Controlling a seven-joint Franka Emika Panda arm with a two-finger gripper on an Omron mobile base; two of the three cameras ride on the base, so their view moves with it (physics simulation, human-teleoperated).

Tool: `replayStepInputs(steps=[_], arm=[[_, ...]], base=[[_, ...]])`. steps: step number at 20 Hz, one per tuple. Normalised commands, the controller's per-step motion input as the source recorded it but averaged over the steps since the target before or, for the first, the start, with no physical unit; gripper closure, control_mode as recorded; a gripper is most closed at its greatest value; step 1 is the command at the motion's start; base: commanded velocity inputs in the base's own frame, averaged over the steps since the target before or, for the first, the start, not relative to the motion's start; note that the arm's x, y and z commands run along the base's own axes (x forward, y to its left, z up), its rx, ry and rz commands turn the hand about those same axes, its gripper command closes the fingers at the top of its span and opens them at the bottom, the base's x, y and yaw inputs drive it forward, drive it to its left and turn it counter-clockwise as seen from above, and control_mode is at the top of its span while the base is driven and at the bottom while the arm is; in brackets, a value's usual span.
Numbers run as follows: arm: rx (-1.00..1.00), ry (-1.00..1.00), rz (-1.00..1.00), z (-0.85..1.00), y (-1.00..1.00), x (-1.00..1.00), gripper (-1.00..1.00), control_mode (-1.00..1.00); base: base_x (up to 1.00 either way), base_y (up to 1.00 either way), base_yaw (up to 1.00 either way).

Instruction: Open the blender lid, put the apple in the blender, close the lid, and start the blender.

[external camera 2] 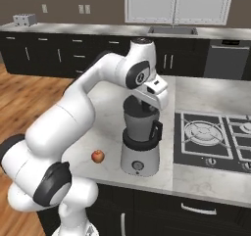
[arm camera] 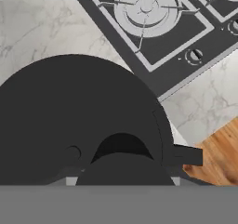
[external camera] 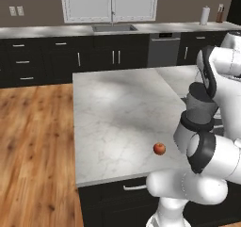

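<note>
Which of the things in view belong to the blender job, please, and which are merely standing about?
For the job:
blender
blender lid, on the jar
apple, on the counter left of the blender
gripper, open at the lid

Standing about:
stove
sink
paper towel roll
dishwasher

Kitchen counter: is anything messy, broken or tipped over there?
No, nothing stands out. The blender stands upright near the counter's front edge, beside the stove. Its lid sits flat on the jar, with the pincer right on top of it. The apple rests whole on the counter beside the blender. Nothing is spilled.
</note>
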Motion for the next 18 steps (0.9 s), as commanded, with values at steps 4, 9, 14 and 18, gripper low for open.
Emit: replayStepInputs(steps=[4,9,14,18], arm=[[0.00,-0.27,0.00,0.99,0.55,-0.46,1.00,-1.00],[0.00,-0.08,0.10,0.31,1.00,-0.57,1.00,-1.00],[0.00,0.04,0.14,-0.33,1.00,-0.27,1.00,-1.00],[0.00,0.18,0.11,-0.68,1.00,0.00,1.00,-1.00]], base=[[0.00,0.00,0.00],[0.00,0.00,0.00],[0.00,0.00,0.00],[0.00,0.00,0.00]])
